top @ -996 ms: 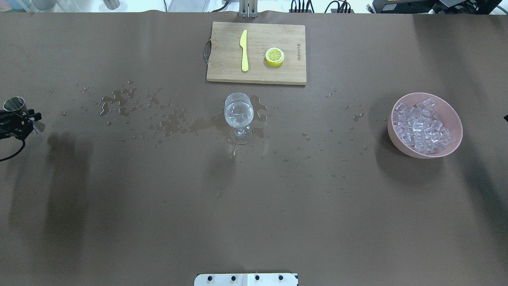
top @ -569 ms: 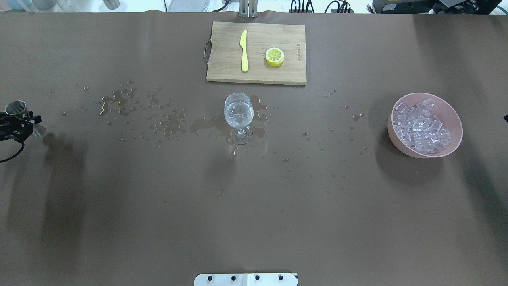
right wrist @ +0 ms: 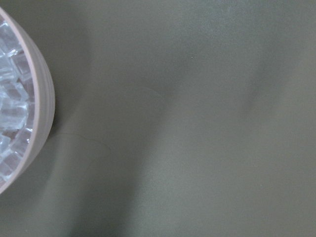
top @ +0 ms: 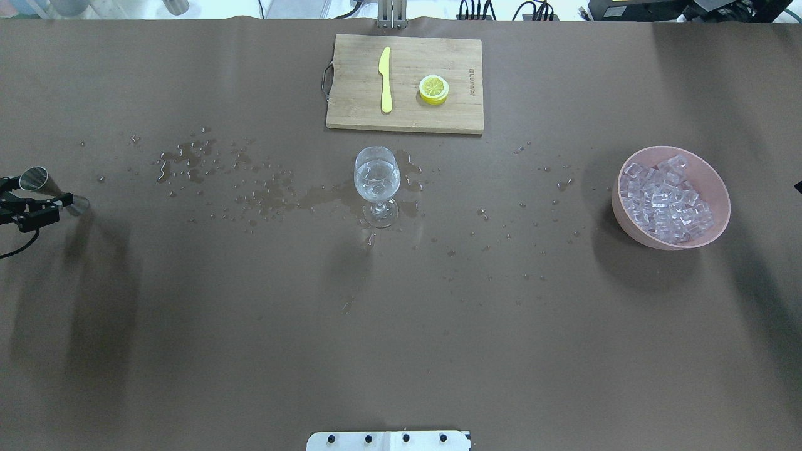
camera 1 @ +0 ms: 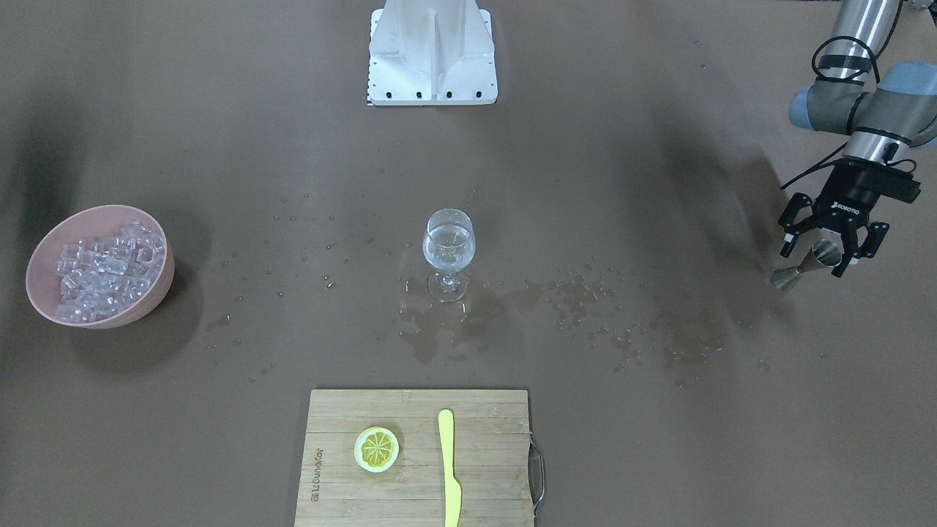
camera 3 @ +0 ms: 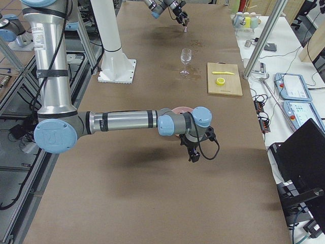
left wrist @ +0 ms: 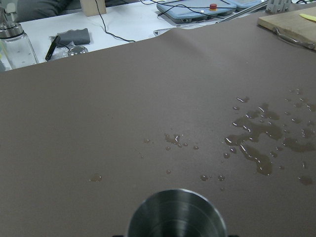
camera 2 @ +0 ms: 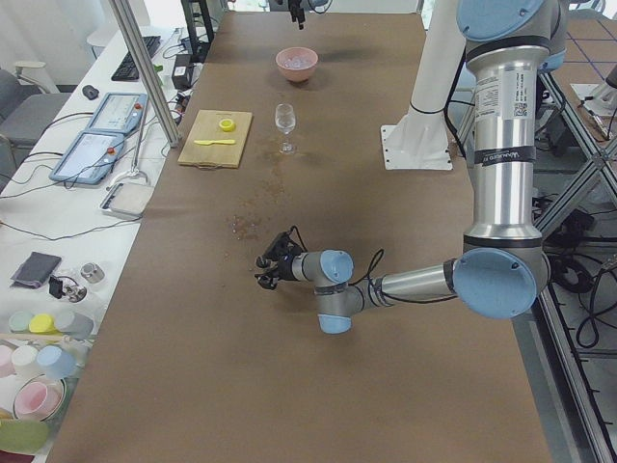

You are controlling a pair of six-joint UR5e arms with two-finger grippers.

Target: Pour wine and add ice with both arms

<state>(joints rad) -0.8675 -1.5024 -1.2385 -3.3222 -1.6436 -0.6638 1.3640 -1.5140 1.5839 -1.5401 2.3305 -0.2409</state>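
A wine glass (top: 376, 181) with clear wine in it stands mid-table; it also shows in the front view (camera 1: 449, 249). A pink bowl (top: 714, 216) of clear ice cubes (top: 664, 200) sits at the right. My left gripper (top: 37, 197) at the table's left edge is opening around an upright metal jigger (top: 74, 202), which also shows in the front view (camera 1: 785, 277) and as a rim in the left wrist view (left wrist: 177, 215). My right gripper (camera 3: 194, 152) hangs beside the bowl; it is wide open.
A wooden cutting board (top: 351, 113) at the back holds a yellow knife (top: 385, 78) and a lemon slice (top: 433, 89). Spilled drops and puddles (top: 188, 160) lie between the jigger and the glass. The white pedestal (camera 1: 432, 51) stands at the robot's side.
The left gripper has opened at the table's left edge, and the jigger stands upright on the table. The glass and bowl have not moved.
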